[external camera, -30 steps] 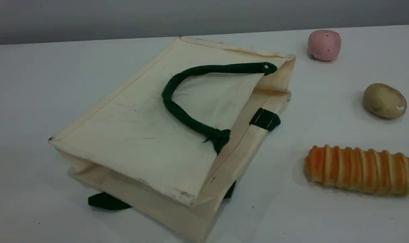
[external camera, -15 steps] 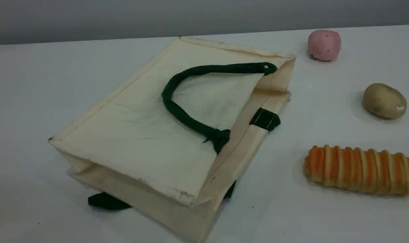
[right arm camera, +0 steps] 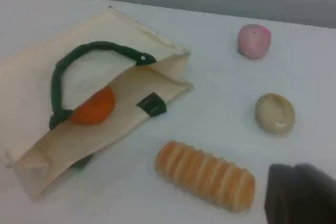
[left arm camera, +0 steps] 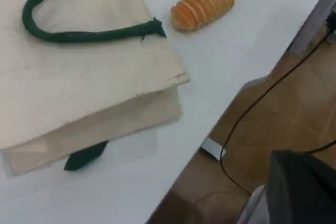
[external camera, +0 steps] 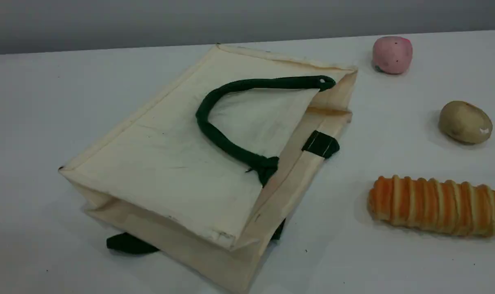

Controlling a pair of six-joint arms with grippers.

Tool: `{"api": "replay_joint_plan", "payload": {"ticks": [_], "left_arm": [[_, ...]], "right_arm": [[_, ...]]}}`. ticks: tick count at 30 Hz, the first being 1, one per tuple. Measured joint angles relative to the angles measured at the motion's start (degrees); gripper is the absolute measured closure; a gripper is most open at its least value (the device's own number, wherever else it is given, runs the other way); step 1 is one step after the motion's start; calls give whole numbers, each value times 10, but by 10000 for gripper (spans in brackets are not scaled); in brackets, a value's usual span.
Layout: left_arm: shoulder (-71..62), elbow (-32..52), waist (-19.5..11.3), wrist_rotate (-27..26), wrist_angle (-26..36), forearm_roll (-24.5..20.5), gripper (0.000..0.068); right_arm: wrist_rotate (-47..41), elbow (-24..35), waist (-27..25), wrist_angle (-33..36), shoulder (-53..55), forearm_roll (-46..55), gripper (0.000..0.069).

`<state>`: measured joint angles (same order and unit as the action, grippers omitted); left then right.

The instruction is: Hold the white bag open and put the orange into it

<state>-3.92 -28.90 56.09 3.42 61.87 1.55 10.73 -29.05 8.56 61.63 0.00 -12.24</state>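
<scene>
On the table, centre: white bag [external camera: 169, 163] lies flat on its side, mouth towards the right-hand foods.
Bag handle: dark green rope handle [external camera: 271, 83] loops across the upper panel; a second green handle [external camera: 127, 243] pokes out from under the near edge.
Strap tab: green tab [external camera: 320, 144] on the mouth's rim.
Orange [right arm camera: 94, 106]: inside the bag, just within the mouth, seen only in the right wrist view; hidden in the scene view.
Right of bag: pink ball [external camera: 392, 54] farthest, potato [external camera: 465, 121] in the middle, striped bread loaf [external camera: 437, 205] nearest; all apart from the bag.
Left gripper [left arm camera: 302, 187]: fingers closed together, well clear of the bag; anything pinched cannot be told.
Right gripper [right arm camera: 299, 192]: fingers closed together, up above the loaf's side; contents likewise unclear.
Arms: neither shows in the scene view.
</scene>
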Motion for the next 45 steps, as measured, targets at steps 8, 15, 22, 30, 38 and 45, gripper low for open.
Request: {"api": "replay_joint_plan", "payload": {"ticks": [8, 15, 22, 30, 38, 45], "left_arm": [[0, 0, 0, 1, 0, 0, 675], [0, 0, -41, 1, 0, 0, 667], [0, 0, -202, 1, 0, 1, 659], [0, 0, -431, 0, 0, 1, 651], [36, 0, -577, 0, -1, 1, 643], [40, -2, -574, 0, 2, 1, 637]], "right_arm": [[0, 0, -86, 0, 0, -9, 657], [0, 0, -161, 0, 0, -13, 647], [0, 0, -137, 0, 0, -15, 642], [0, 0, -137, 0, 0, -15, 635], [0, 0, -137, 0, 0, -14, 628], [0, 0, -137, 1, 0, -14, 622]]}}
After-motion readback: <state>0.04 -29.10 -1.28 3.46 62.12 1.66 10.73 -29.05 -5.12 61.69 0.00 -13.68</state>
